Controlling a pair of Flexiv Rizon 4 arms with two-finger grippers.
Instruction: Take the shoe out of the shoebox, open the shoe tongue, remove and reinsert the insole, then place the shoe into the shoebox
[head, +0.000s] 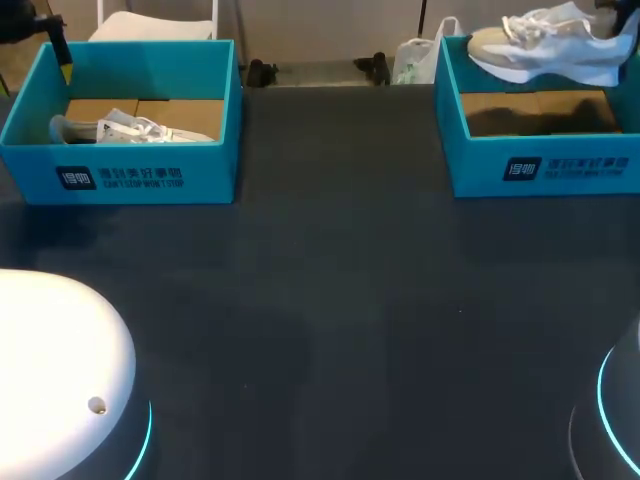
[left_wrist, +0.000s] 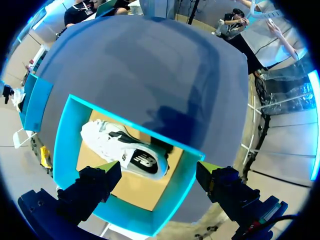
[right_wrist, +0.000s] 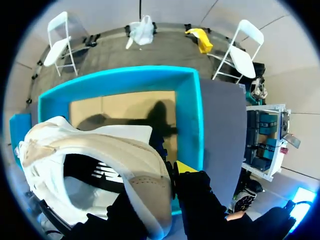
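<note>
Two teal shoeboxes stand at the back of the dark table. The left shoebox (head: 120, 170) holds a white shoe (head: 130, 128) standing on its sole, black and white in the left wrist view (left_wrist: 125, 150). My left gripper (left_wrist: 157, 172) hangs open above that box (left_wrist: 65, 145), touching nothing. Over the right shoebox (head: 540, 165) a white and beige shoe (head: 545, 50) hangs in the air. My right gripper (right_wrist: 167, 185) is shut on the rim of this shoe (right_wrist: 100, 160), one finger inside the opening and one outside. The box's cardboard floor (right_wrist: 125, 107) lies bare below.
A wide stretch of dark tabletop (head: 340, 280) lies between and in front of the two boxes. The rounded white bases of my arms sit at the near left (head: 60, 370) and near right (head: 620, 420) corners.
</note>
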